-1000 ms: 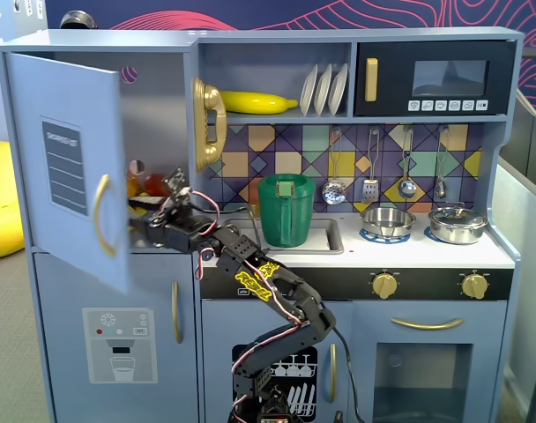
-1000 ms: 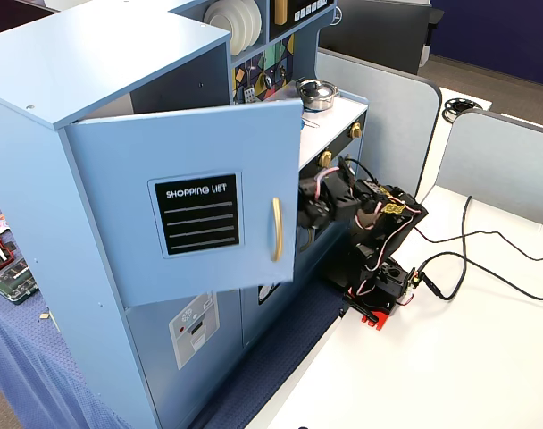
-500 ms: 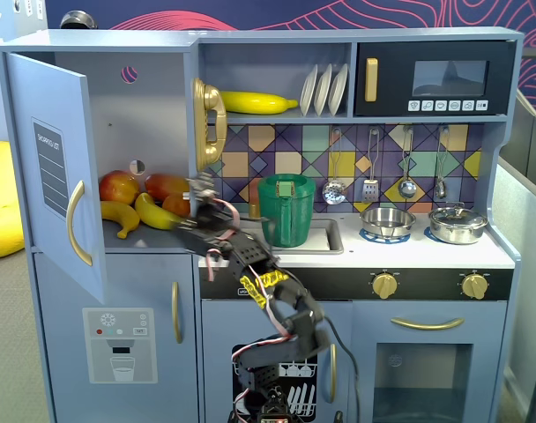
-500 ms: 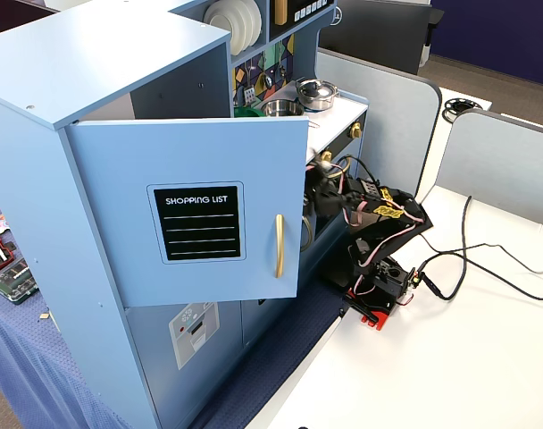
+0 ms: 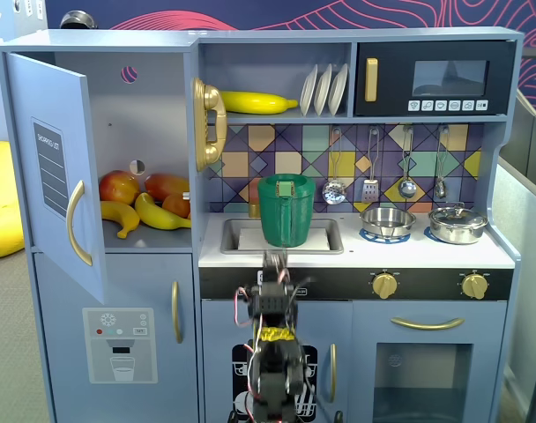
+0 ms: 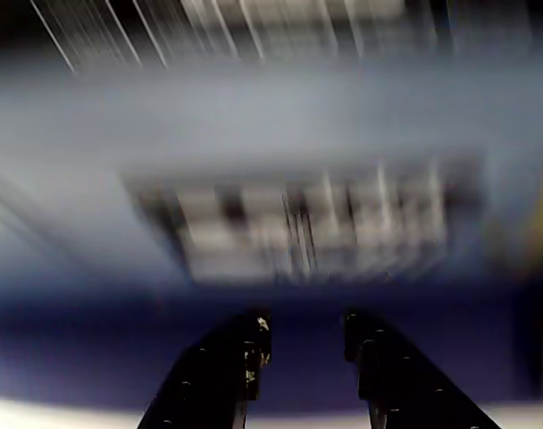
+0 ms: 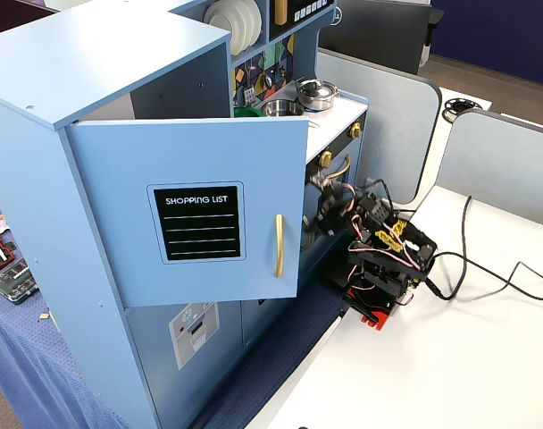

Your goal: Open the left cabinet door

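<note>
Two black gripper (image 6: 303,344) fingers, nearest the wrist camera, stand slightly parted at 6 o'clock and hold nothing; everything beyond them is motion-blurred. Reading a fixed view left to right: the large blue-grey cabinet door with black "SHOPPING LIST" panel (image 5: 55,167) hangs swung wide at 9 o'clock, its curved gold handle (image 5: 74,222) free of the arm; red and yellow toy fruit (image 5: 145,201) sits exposed on the shelf; the black wired arm (image 5: 272,352) is folded at 6 o'clock, well apart from the door. Risk, as judged: the unlatched door may drift shut, or the arm's loose wiring may snag on the counter edge above it.
</note>
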Tool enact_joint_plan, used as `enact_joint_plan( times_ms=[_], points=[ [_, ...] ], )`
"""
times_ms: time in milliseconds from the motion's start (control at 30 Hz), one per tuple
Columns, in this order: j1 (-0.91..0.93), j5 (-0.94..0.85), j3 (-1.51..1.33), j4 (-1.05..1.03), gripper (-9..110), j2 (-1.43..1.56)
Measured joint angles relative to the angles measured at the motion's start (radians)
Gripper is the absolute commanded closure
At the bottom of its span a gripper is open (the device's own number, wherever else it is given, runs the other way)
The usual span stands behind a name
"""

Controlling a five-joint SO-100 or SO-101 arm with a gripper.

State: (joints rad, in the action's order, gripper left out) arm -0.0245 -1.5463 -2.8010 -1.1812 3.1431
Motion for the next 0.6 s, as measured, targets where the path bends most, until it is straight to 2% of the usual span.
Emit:
enact_joint_plan(
  times_ms=[133,600],
  points=[
    [-0.008,0.071,-0.114,-0.123,101,0.021],
    [0.014,0.114,-0.176,-0.164,99,0.041]
  ],
)
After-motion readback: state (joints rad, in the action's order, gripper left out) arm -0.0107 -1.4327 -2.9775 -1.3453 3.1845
